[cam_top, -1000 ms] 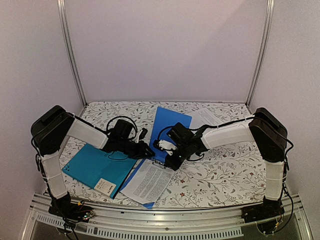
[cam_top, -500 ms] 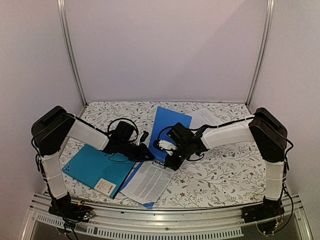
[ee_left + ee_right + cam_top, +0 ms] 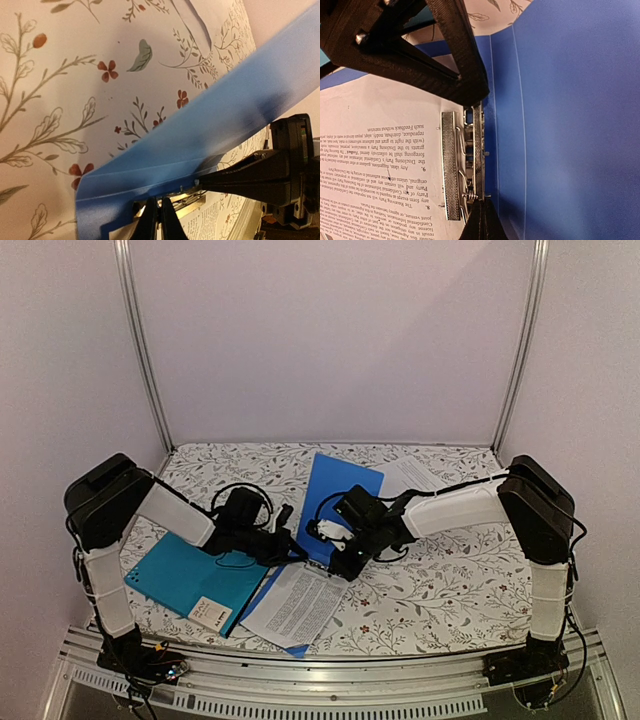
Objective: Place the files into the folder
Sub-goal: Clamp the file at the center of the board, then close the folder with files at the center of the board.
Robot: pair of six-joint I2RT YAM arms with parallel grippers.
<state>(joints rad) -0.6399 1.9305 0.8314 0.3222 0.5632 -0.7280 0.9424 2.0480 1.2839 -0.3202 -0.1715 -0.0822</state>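
The teal folder (image 3: 185,575) lies closed at the near left, its white label (image 3: 210,612) at the near corner, partly under my left arm. A plain blue folder (image 3: 342,488) lies open in the middle. One printed sheet (image 3: 300,602) lies on its near half under the metal clip (image 3: 320,562), which also shows in the right wrist view (image 3: 451,165). A second sheet (image 3: 415,475) lies at the back right. My left gripper (image 3: 298,549) is shut, tips at the clip (image 3: 190,202). My right gripper (image 3: 336,566) is shut, tips at the clip's spring end.
The two grippers face each other across the clip, close together. The blue folder's far cover (image 3: 200,145) stands raised over the flowered tablecloth (image 3: 450,580). Metal frame posts (image 3: 140,350) stand at the back corners.
My left gripper has moved a little nearer and to the right, closer to the clip. The right arm, the folders and the sheets have stayed in place.
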